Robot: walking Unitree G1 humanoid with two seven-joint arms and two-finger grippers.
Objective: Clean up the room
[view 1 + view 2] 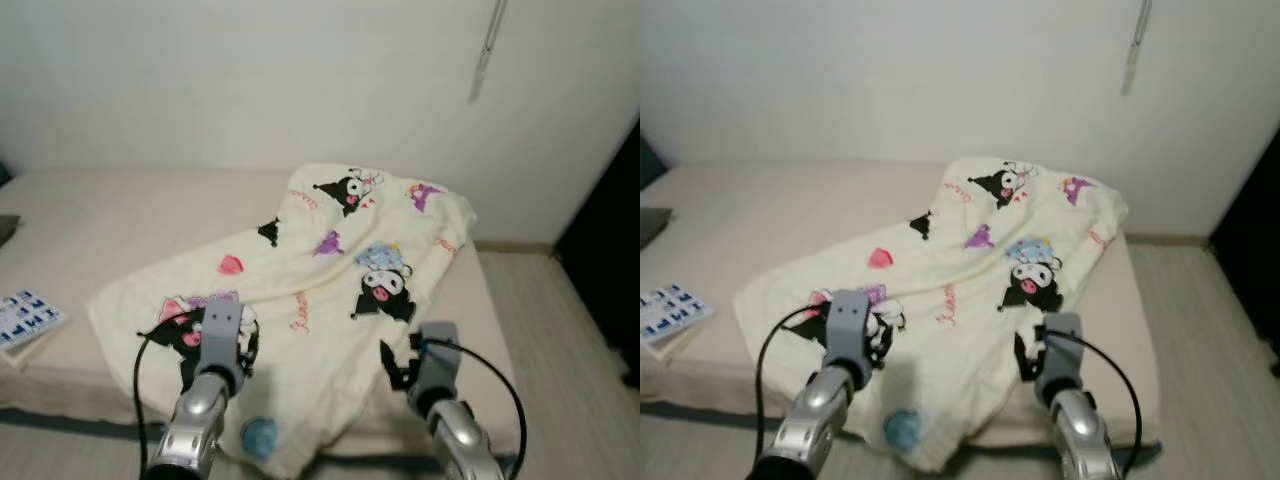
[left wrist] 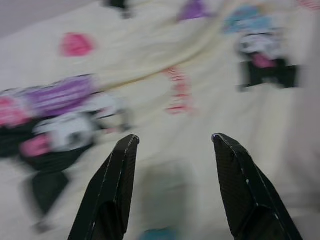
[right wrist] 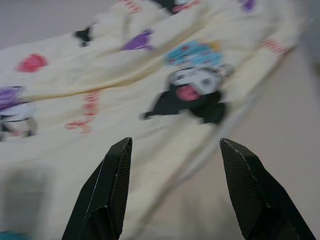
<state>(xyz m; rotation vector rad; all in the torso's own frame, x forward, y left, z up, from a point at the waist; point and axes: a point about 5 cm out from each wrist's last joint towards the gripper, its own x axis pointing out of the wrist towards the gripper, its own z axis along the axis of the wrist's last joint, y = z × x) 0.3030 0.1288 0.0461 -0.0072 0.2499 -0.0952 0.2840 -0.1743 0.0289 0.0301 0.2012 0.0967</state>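
Observation:
A cream blanket (image 1: 330, 270) printed with black, purple and pink cartoon figures lies crumpled across the right half of a beige bed (image 1: 100, 220). One corner of it hangs over the front edge. My left gripper (image 2: 175, 142) is raised over the blanket's near left part, by a black and purple figure, and is open with nothing between its fingers. To its right, my right gripper (image 3: 175, 145) hovers open and empty above the blanket's near right edge, close to a black and white figure (image 3: 192, 92).
A blue and white booklet (image 1: 25, 318) lies at the bed's front left corner. A dark flat object (image 1: 6, 230) sits at the far left. Pale floor (image 1: 560, 320) runs along the bed's right side, with a dark opening (image 1: 612, 250) beyond it. A white wall backs the bed.

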